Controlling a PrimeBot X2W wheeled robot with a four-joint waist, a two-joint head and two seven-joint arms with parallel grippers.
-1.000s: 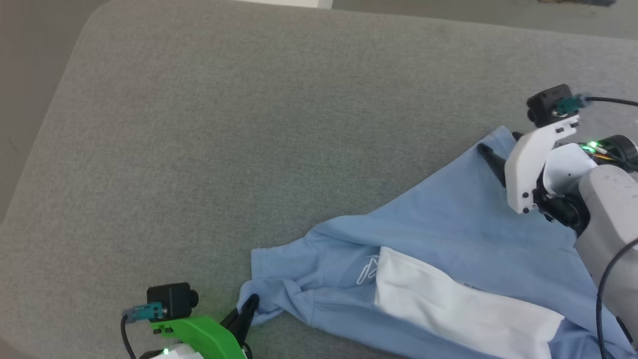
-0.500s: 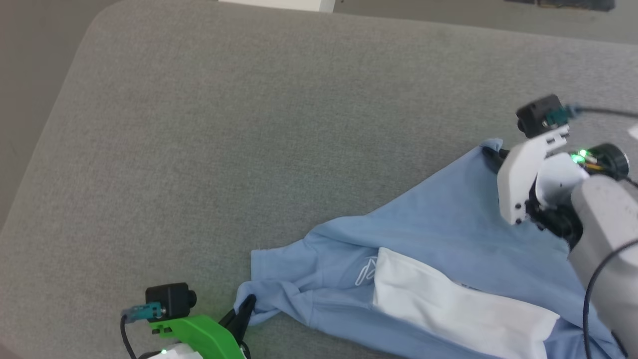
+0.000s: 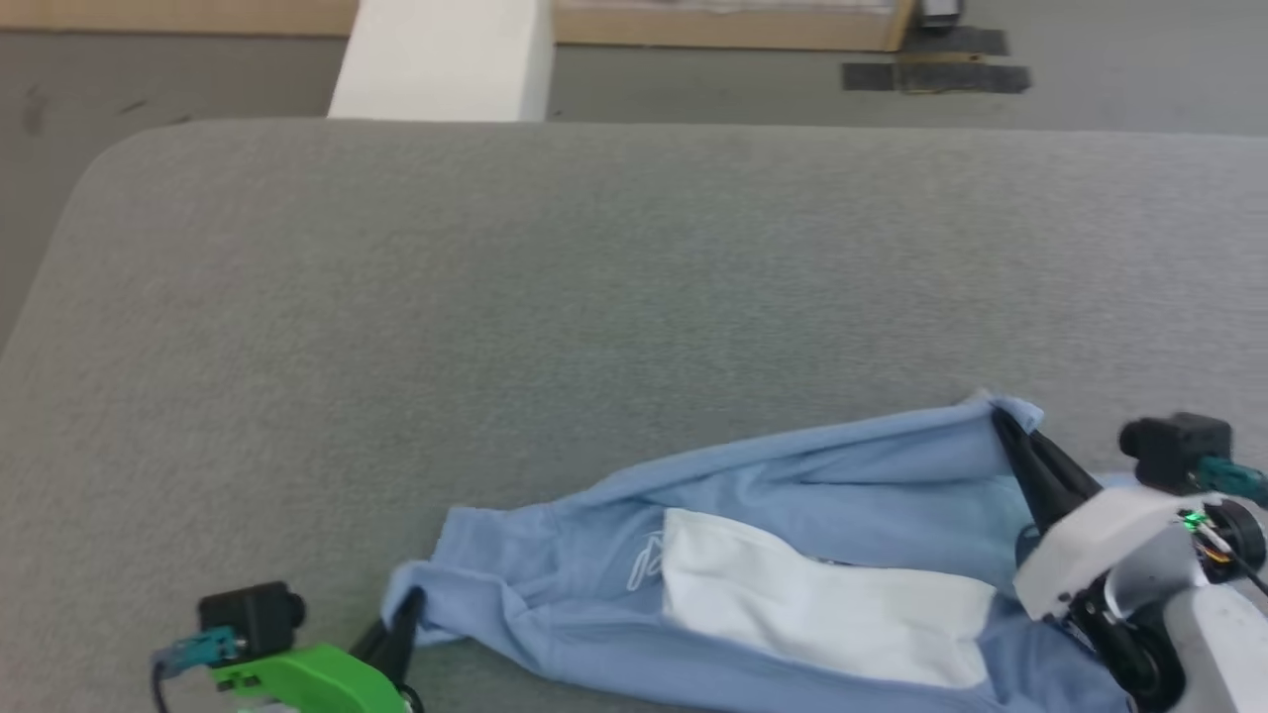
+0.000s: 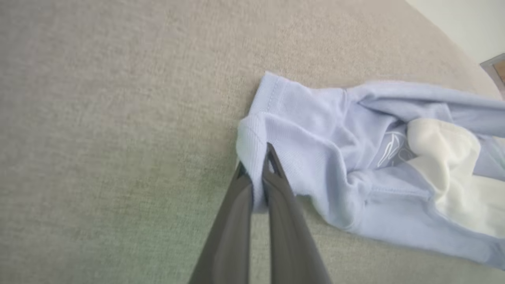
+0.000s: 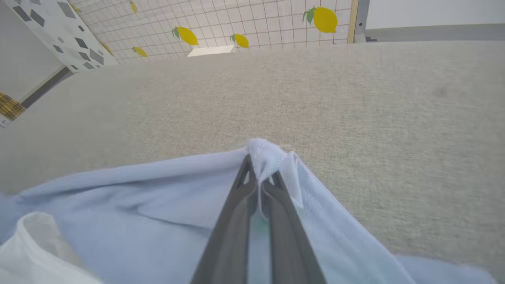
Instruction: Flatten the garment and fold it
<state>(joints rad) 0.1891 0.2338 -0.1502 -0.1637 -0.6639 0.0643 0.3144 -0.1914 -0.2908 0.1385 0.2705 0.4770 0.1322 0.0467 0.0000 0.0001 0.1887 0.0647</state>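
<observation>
My left hand (image 3: 404, 612) sits low at the near left, its green mount (image 3: 307, 681) behind it and its dark fingers angled up and to the right. They are pressed together on a bunched blue corner of the garment (image 3: 792, 490); in the left wrist view my left hand (image 4: 256, 167) has a ribbed hem caught between the tips. The garment lies stretched across the near part of the grey upholstered surface (image 3: 555, 287), with its script logo (image 3: 646, 564) beside the white panel (image 3: 822, 609). At the near right, my right hand (image 3: 1003, 421) slants up and to the left from its white mount (image 3: 1085, 545). It pinches the garment's far right corner, which pokes up past the tips.
</observation>
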